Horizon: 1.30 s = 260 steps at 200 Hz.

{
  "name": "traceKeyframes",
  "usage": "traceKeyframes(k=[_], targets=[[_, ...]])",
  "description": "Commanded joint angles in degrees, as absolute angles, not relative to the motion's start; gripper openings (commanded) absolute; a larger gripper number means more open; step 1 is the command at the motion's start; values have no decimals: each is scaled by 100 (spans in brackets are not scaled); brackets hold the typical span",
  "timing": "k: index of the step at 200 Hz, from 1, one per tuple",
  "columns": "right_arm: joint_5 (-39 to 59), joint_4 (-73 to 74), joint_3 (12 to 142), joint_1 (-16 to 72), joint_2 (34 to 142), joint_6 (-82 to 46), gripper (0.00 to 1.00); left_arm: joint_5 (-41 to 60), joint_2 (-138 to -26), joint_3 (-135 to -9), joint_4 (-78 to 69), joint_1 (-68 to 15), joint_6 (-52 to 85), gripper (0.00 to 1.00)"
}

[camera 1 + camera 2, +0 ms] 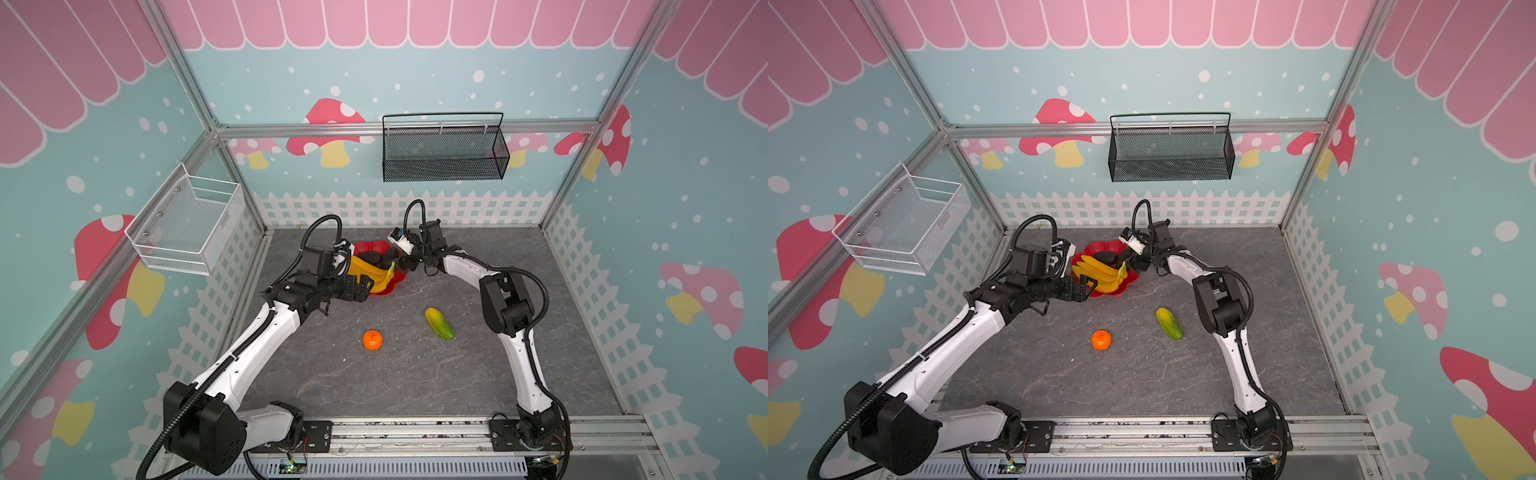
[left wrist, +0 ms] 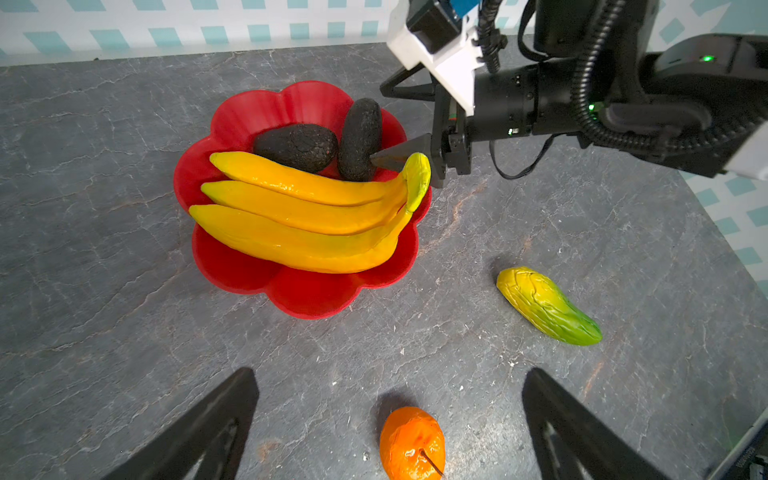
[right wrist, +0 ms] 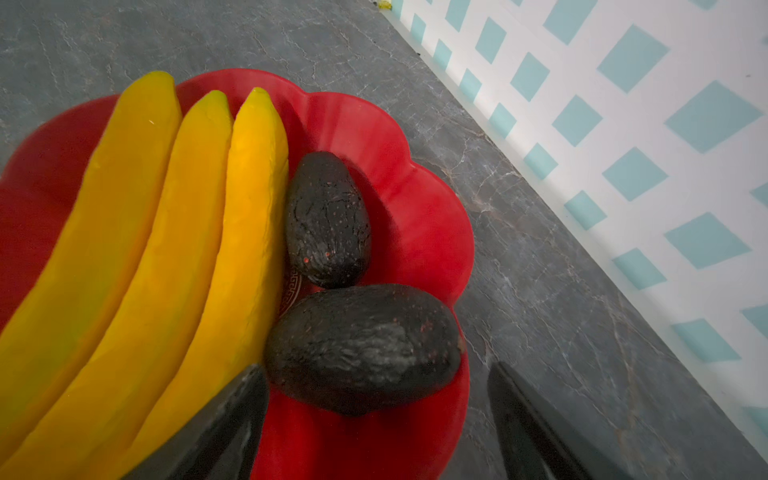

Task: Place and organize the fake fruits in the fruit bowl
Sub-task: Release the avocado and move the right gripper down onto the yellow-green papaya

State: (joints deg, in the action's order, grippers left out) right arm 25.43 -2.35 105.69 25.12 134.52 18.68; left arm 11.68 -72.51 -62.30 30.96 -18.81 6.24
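bowl (image 2: pixel 307 299) holds bananas (image 2: pixel 299 216) and two avocados (image 3: pixel 328 220). loose on worktop (image 1: pixel 415 374): orange (image 1: pixel 372 340), yellow-green fruit (image 1: pixel 439 324). left claw (image 2: pixel 390 376) wide, empty. right claw (image 3: pixel 376 369) wide over the bowl, one avocado just off its tips, not gripped.

A dark grey, marble-veined tabletop (image 1: pixel 415 374) bears three things directly. A shallow glossy red plastic dish shaped like a petalled flower (image 2: pixel 309 301) sits toward the far side, left of centre in both top views. A small round orange fake fruit (image 1: pixel 372 340) rests nearer the front, well apart from the dish. An elongated yellow-green fake fruit (image 1: pixel 439 323) lies on its side to the orange's right, apart from both.
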Motion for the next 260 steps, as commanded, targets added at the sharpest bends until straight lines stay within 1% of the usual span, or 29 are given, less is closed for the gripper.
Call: traceKeyframes(k=[1,14,33,50,58,81,100,109,133,147,181,222,244,255,260], targets=[[2004,411,10090,2454,12573,1486,87,1268,-7133,-6326,3046,-1847,644,99],[1712,476,9643,2321,12189,1231,88,1299,-7135,-6324,3041,-1854,643,99],[1534,494,8799,2118,11564,932,88,1391,-7186,-6320,3041,-1880,668,99],[1251,80,7975,2061,11007,995,89,1468,-7322,-6348,3118,-2049,632,99],[1157,-113,7540,2058,10719,1023,89,1339,-7397,-6376,3185,-2231,543,99],[1366,-221,6161,2065,9869,854,89,702,-7470,-6351,3322,-2838,245,99],[1805,-149,5249,2216,9184,721,89,706,-7382,-6334,3274,-2962,262,99],[1828,-319,5040,2349,8950,707,89,732,-7337,-6334,3244,-2962,272,99],[1435,-470,4606,2635,8573,434,90,868,-7271,-6328,3226,-2969,311,99],[1236,-569,4596,2719,8619,322,90,896,-7268,-6343,3235,-2968,325,99],[1142,-548,4696,2833,9014,263,90,793,-7192,-6322,3234,-2962,303,99],[1088,-693,4869,2952,9368,216,73,702,-7124,-6321,3235,-2962,294,99],[1258,-677,4902,2962,9411,155,47,658,-7102,-6329,3234,-2938,312,99],[1299,-712,4972,2959,9461,141,37,577,-7086,-6329,3234,-2905,330,99],[1297,-731,5011,2959,9478,149,34,542,-7080,-6329,3238,-2886,342,99]])
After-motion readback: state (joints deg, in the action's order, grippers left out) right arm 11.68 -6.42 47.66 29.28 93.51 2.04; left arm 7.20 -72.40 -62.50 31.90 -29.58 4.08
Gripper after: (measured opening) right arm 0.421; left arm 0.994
